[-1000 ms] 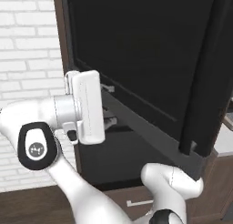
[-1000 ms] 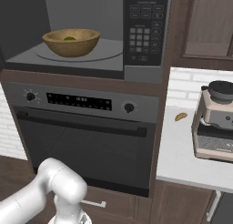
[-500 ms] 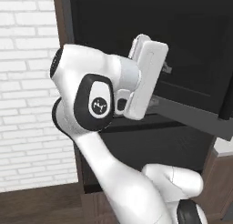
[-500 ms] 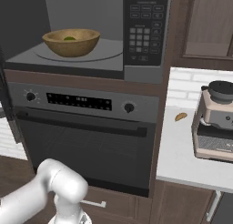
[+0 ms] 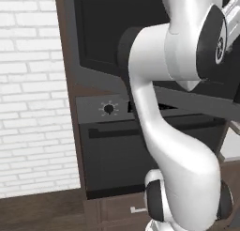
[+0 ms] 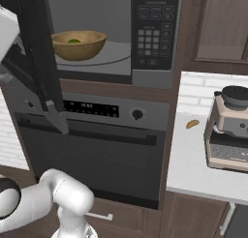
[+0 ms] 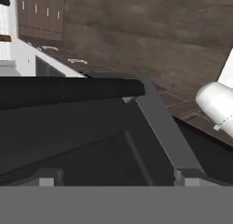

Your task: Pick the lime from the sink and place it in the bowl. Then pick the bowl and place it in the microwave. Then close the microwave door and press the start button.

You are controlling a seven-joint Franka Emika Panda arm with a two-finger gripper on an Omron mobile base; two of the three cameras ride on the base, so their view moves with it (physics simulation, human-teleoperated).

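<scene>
White brick wall runs along the left of a dark wood cabinet column that houses the microwave above and an oven with a knob and a display strip below. Inside the microwave's grey cavity the bowl sits on the glass turntable, and the lime lies in the bowl, its green top just showing over the rim. The keypad is on the right side of the microwave front.

The microwave door stands partly swung in, its dark edge crossing the left part of the opening in the right base view (the bowl is still visible past it). In the left base view the door's black window fills the upper middle, and the white arm rises in front of it, hiding much of the oven front.

To the right, a white surface carries a coffee machine and a small brown item just beside it, near the wall.

In the hand view the tool looks along a dark panel edge, with its tips low at the bottom; I cannot tell whether it is spread or pressed together
</scene>
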